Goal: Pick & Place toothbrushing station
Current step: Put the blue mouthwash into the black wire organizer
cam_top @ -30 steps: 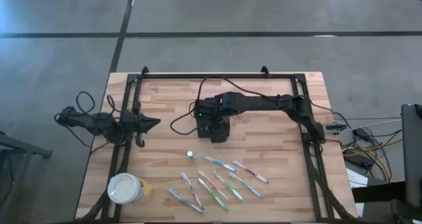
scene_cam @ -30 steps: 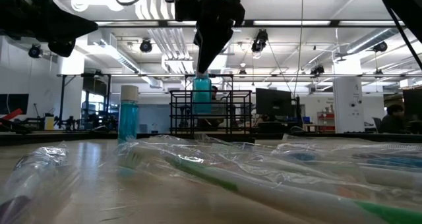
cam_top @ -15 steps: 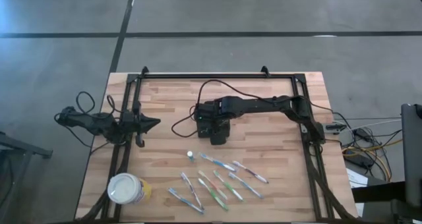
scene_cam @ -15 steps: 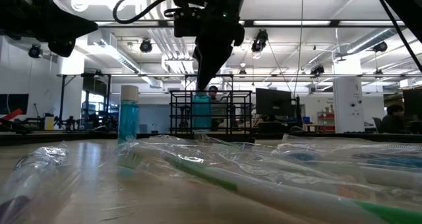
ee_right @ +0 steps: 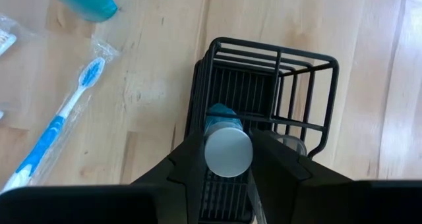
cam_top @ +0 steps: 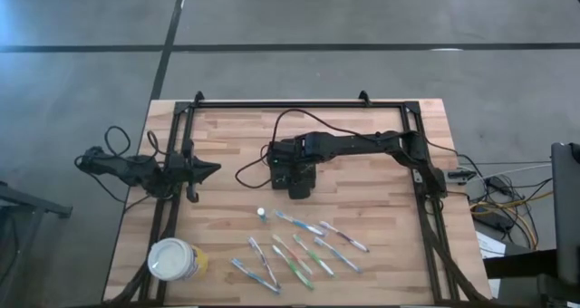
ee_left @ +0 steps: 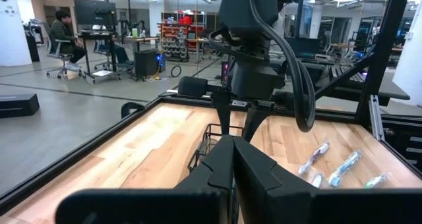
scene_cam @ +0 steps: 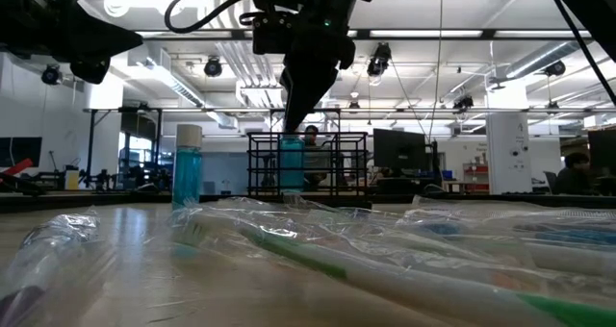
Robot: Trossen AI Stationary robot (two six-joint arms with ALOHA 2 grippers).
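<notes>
Right gripper (ee_right: 227,159) stands over the middle of the table, pointing straight down into the toothbrushing station (ee_right: 264,92). Its two fingers (ee_right: 191,159) flank the silver cap of a small blue bottle (ee_right: 227,148). Fingers sit close against the cap on both sides; whether they clamp it or have just let go I cannot tell. The bottle stands upright inside the caddy, in the compartment directly below the gripper.

Key relation: the caddy lies straight beneath the right gripper, so the move in hand runs along the vertical only. In the high view the toothbrushing station (cam_top: 300,179) shows as a dark block under the wrist, its long axis hard to read there because the arm covers part of it. The right arm is clearly the nearer one.

Left gripper (cam_top: 207,170) waits at the table's left edge, well apart from the caddy, fingers pressed together on nothing.

View differences: the right wrist view shows the bottle inside the wire walls and the fingers beside its cap. The low view shows the bottle (scene_cam: 292,162) upright within the caddy frame, with a second blue bottle (scene_cam: 187,168) standing apart. The high view gives the layout: wrapped toothbrushes (cam_top: 297,249) lie scattered nearer the front edge, and a white-and-yellow cup (cam_top: 172,259) sits at the front left corner.
</notes>
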